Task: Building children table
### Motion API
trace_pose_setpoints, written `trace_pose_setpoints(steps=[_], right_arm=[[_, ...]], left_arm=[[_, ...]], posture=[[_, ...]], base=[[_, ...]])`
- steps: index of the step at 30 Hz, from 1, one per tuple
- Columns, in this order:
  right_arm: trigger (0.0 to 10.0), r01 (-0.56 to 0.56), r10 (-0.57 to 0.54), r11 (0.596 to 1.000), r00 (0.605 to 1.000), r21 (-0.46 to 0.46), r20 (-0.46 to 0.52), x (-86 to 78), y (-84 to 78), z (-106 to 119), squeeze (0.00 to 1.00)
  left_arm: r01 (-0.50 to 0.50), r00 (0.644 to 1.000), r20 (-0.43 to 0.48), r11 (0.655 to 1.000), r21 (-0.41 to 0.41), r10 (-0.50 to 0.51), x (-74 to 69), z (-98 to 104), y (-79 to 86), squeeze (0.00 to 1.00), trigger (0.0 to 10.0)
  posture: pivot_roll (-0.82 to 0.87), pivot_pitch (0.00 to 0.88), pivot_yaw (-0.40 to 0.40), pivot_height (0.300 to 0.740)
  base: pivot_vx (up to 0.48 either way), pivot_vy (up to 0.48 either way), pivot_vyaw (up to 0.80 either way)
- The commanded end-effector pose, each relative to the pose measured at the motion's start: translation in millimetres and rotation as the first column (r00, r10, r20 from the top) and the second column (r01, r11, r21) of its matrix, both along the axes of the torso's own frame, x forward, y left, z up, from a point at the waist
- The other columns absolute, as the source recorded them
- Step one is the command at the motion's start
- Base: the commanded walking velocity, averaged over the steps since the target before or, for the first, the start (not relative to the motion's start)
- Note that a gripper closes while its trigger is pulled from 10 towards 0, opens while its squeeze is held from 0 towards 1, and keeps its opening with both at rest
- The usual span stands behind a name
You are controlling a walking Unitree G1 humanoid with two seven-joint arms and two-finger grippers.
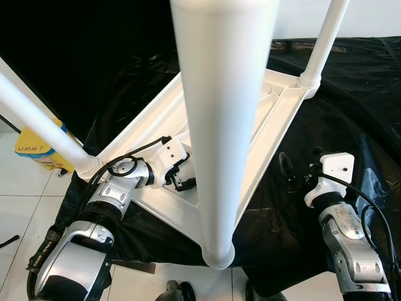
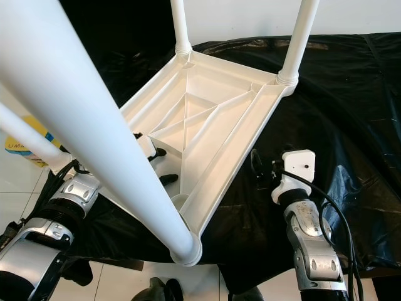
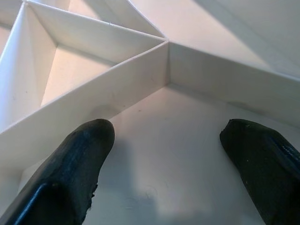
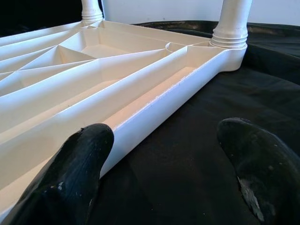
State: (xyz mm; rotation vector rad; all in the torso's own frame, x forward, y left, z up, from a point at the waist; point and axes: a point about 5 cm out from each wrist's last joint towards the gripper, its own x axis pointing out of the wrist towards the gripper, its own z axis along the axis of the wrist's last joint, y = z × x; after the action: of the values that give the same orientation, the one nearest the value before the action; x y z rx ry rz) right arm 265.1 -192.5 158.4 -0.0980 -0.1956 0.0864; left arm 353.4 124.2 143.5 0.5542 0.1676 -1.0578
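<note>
A white plastic table top [image 2: 207, 119] lies upside down on a black sheet [image 1: 351, 94], its ribbed underside facing up. Legs stand up from its corners: the near leg [image 1: 219, 125] rises close before my head, one leg [image 1: 37, 119] slants off to the left, and another [image 1: 322, 44] stands at the far right corner. My left gripper [image 1: 185, 175] is open inside the underside, its fingers [image 3: 70, 173] just above a flat panel between ribs. My right gripper [image 1: 301, 164] is open over the sheet beside the table's right rail [image 4: 154, 108], holding nothing.
A yellow package [image 1: 37, 150] lies on the white tiled floor [image 1: 19, 200] at the left, past the sheet's edge. The black sheet spreads wide to the right and behind the table. A white wall stands at the back.
</note>
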Motion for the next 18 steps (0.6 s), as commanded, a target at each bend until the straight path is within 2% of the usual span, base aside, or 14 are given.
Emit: trace_pose_setpoints(steps=[1, 18], right_arm=[[10.0, 0.002, -0.002, 1.000, 1.000, 0.002, -0.009, -2.2, 0.6, -1.3, 0.00], [10.0, 0.002, -0.002, 1.000, 1.000, 0.002, -0.009, -2.2, 0.6, -1.3, 0.00]], left_arm=[[-0.008, 0.997, -0.072, 0.998, 0.056, 0.012, -5.2, -18.6, 6.6, 0.00, 9.3], [-0.008, 0.997, -0.072, 0.998, 0.056, 0.012, -5.1, -18.6, 6.6, 0.00, 9.3]], posture=[[-0.16, 0.188, 0.104, 0.740], [-0.16, 0.188, 0.104, 0.740]], base=[[0.000, 0.000, 0.00], [0.000, 0.000, 0.00]])
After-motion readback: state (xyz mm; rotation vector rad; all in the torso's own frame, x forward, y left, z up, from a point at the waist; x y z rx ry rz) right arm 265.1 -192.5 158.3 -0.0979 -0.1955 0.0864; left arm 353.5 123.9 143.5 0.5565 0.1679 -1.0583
